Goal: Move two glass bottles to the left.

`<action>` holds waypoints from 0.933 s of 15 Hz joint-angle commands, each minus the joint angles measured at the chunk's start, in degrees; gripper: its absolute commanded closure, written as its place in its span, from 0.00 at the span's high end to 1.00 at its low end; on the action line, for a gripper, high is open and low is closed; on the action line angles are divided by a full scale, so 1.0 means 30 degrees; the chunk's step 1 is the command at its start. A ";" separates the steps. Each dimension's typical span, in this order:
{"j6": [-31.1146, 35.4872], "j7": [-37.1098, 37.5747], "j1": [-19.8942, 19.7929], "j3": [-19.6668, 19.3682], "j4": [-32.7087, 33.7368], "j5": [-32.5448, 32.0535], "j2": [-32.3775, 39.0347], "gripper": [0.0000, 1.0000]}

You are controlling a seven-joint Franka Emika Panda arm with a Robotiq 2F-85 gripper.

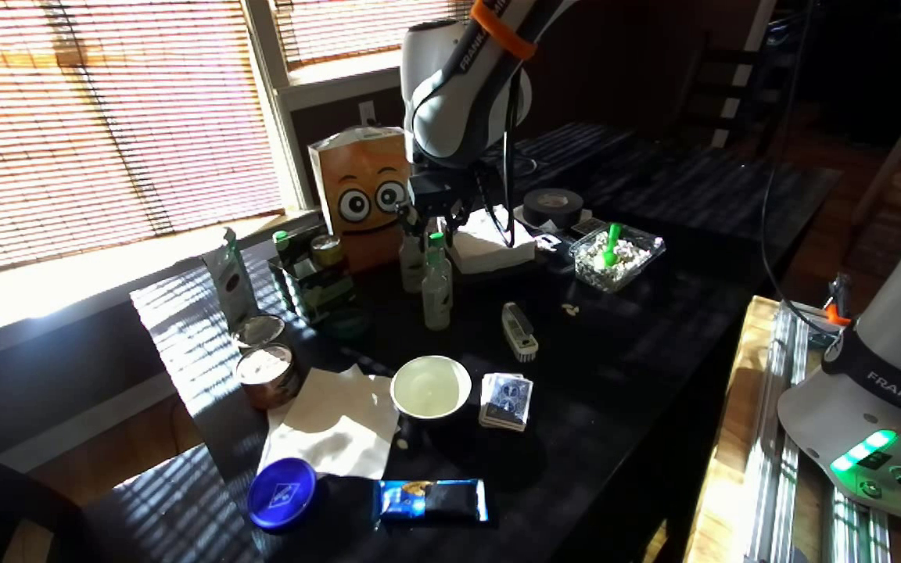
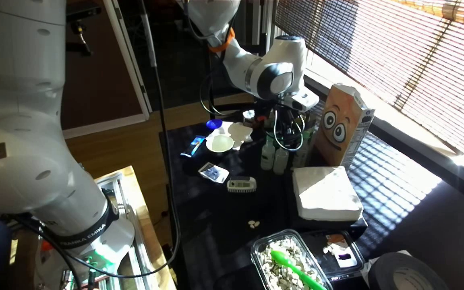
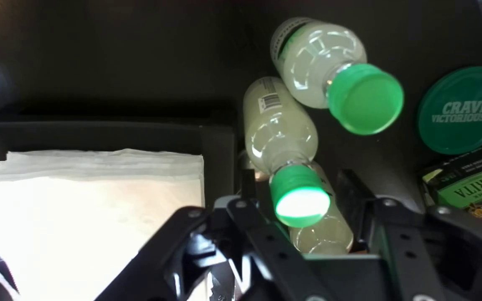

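Several small pale-greenish glass bottles stand close together. In the wrist view, three show: one at the upper right (image 3: 320,54) with a green cap, one in the middle (image 3: 280,125) with a green cap, and one partly hidden behind it (image 3: 326,230). My gripper (image 3: 297,184) is open, with the middle bottle's cap between its fingers and a gap on both sides. In an exterior view, a front bottle (image 1: 436,297) and another bottle (image 1: 411,270) stand under the gripper (image 1: 431,219). Two bottles also show clearly (image 2: 268,155) (image 2: 280,162) in an exterior view. Which two are meant cannot be told.
A cardboard box with a face (image 2: 338,125) stands close behind the bottles. White napkins in a black holder (image 2: 328,193) are beside them. A green lid (image 3: 462,109) and a drink carton (image 3: 475,184) lie to the right in the wrist view. A brush (image 1: 519,332) and bowl (image 1: 430,387) are nearby.
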 commanded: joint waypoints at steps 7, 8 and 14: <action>0.0341 0.0031 0.0381 -0.0210 -0.0025 -0.0037 -0.0219 0.07; 0.0363 -0.0058 0.0447 -0.0150 0.0012 -0.0072 -0.0338 0.07; -0.1194 -0.2678 0.0908 0.1296 0.1471 0.0287 -0.0380 0.07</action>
